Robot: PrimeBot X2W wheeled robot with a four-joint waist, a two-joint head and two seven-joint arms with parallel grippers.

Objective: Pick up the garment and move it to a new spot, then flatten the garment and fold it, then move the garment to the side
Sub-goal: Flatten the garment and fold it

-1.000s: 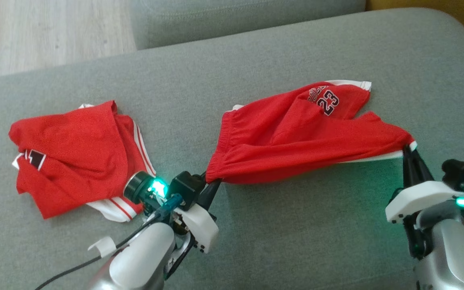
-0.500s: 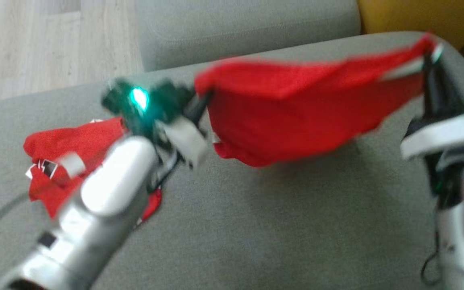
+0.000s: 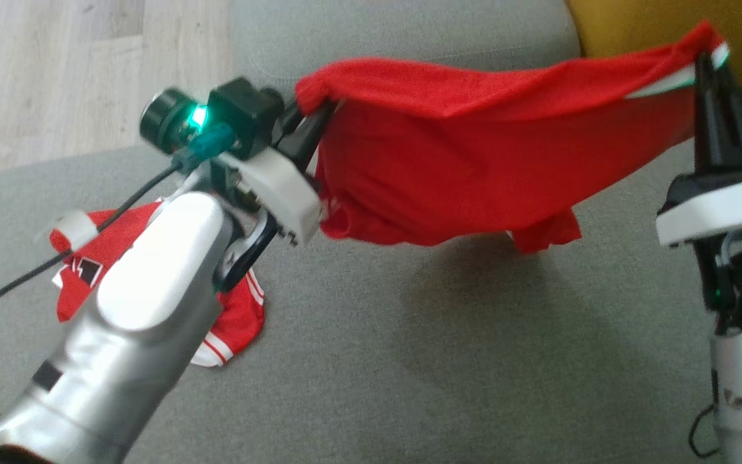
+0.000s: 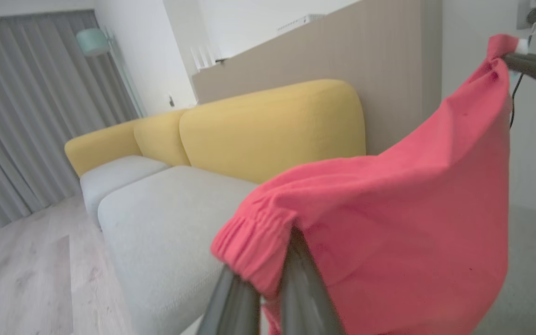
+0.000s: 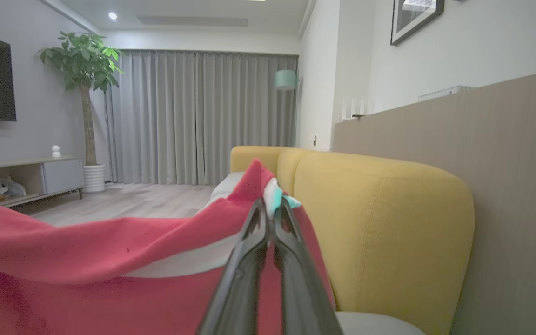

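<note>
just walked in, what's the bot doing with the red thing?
It holds a pair of red shorts up in the air, stretched between both arms above the grey sofa cushion. The left gripper is shut on the elastic waistband; the right gripper is shut on the white-trimmed hem. The shorts sag in the middle and are not yet laid flat or folded. A second red garment lies crumpled on the cushion beneath the left arm.
</note>
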